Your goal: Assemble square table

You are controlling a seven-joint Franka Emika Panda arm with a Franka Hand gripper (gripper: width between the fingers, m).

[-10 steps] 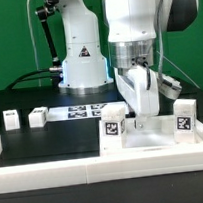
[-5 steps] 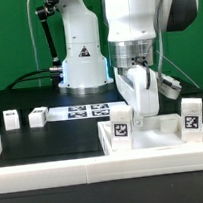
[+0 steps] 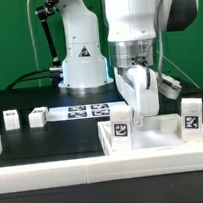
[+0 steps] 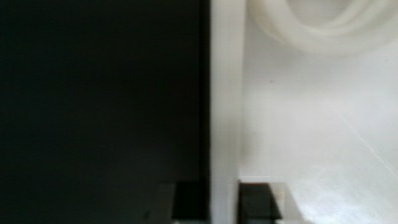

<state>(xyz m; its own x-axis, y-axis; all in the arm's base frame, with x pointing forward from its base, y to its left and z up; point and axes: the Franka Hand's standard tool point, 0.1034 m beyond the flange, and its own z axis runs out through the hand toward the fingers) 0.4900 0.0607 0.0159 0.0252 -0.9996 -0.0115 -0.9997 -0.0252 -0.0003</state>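
Robotics lab from what I see, not a home. White arm base (image 3: 83, 61) stands on a black worktop (image 3: 53, 139) with a green backdrop curtain (image 3: 8, 38) behind. The marker board (image 3: 82, 111) lies flat, cables (image 3: 34, 46) hang, and a white border wall (image 3: 56, 172) fences the front.

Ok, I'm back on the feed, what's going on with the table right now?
The arm's tool is shut on a thin upright wall of the white tabletop, with one finger on each side, as the wrist view shows. The tabletop lies on the black table toward the exterior view's right. One leg and a second leg lie loose toward the exterior view's left, apart from the tabletop and not being handled.
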